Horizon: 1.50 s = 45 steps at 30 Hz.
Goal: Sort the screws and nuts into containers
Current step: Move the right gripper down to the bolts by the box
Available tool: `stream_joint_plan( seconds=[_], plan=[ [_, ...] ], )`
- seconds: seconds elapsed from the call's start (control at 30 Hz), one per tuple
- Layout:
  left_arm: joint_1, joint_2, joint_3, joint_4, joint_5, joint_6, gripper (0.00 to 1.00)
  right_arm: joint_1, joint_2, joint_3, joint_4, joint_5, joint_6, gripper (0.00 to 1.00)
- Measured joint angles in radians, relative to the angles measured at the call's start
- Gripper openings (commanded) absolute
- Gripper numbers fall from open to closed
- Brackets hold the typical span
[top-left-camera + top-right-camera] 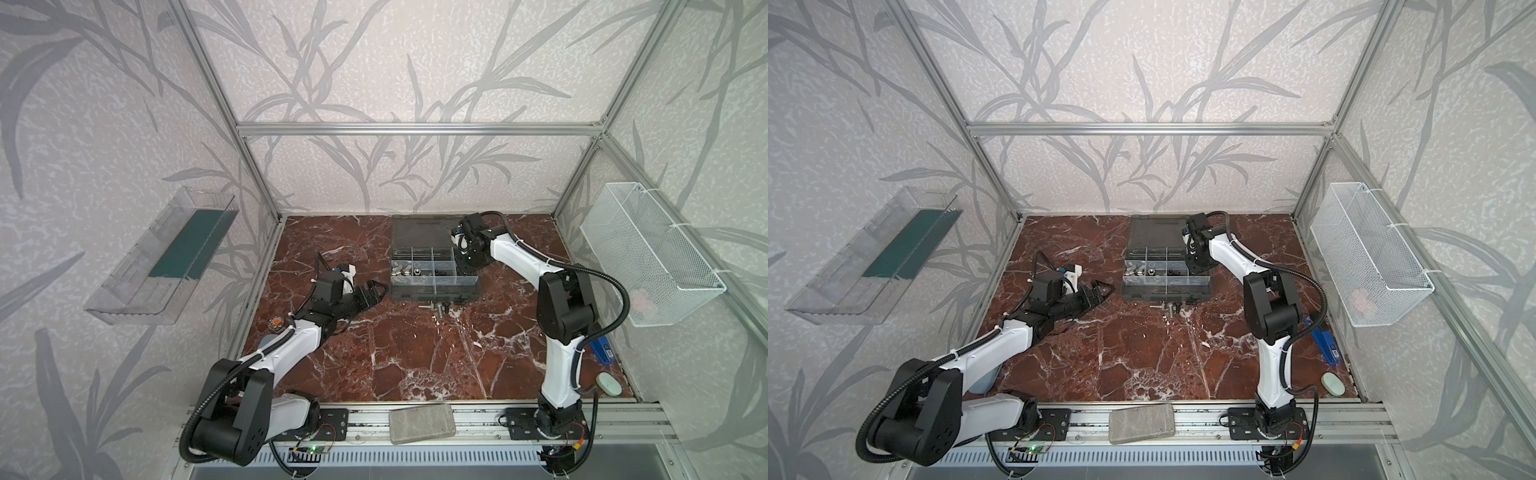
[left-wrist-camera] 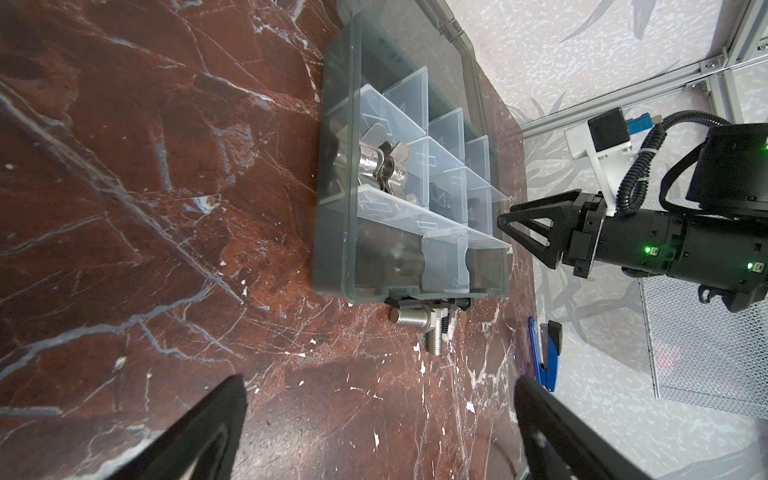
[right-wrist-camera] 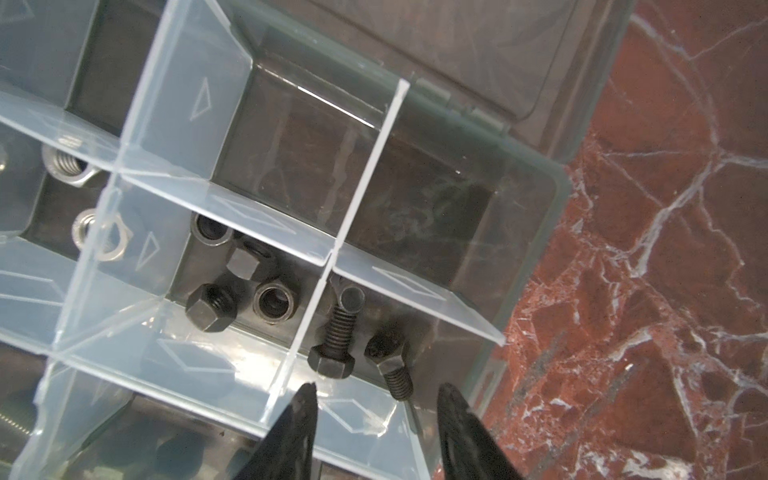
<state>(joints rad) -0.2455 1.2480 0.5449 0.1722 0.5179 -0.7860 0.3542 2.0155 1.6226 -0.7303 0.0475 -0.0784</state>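
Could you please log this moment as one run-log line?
right gripper: open over black screws | left gripper: open, empty | silver screws: on table

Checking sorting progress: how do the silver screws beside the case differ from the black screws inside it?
The silver screws are shiny, the black screws dark. The silver screws lie on the table outside the case; the black screws lie in a cell, by the right tool. Both have threaded shanks and hex heads.

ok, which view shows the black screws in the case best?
Right wrist: two black screws, close and sharp. Both top views are too distant to resolve them; in the left wrist view the dividers hide them.
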Motion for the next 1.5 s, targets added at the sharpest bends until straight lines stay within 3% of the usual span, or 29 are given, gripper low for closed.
stream_joint_plan(
  seconds=[0.23, 0.57, 0.83, 1.1, 1.5],
  plan=[
    [0.0, -0.002, 0.0, 0.0, 0.0, 0.0, 0.98, 0.0, -0.169, -0.137, 0.005, -0.055, 0.02, 0.52],
    [0.0, -0.002, 0.0, -0.002, 0.0, 0.0, 0.98, 0.034, -0.406, -0.43, 0.063, -0.128, 0.171, 0.58],
    [0.0, -0.001, 0.0, -0.002, 0.0, 0.0, 0.98, 0.116, -0.433, -0.584, 0.14, -0.095, 0.306, 0.62],
    [0.0, -0.001, 0.0, -0.002, 0.0, 0.0, 0.99, 0.129, -0.433, -0.675, 0.267, -0.032, 0.42, 0.62],
    [0.005, 0.004, 0.0, -0.002, 0.0, 0.0, 0.99, 0.129, -0.397, -0.683, 0.389, 0.005, 0.456, 0.62]
  ],
)
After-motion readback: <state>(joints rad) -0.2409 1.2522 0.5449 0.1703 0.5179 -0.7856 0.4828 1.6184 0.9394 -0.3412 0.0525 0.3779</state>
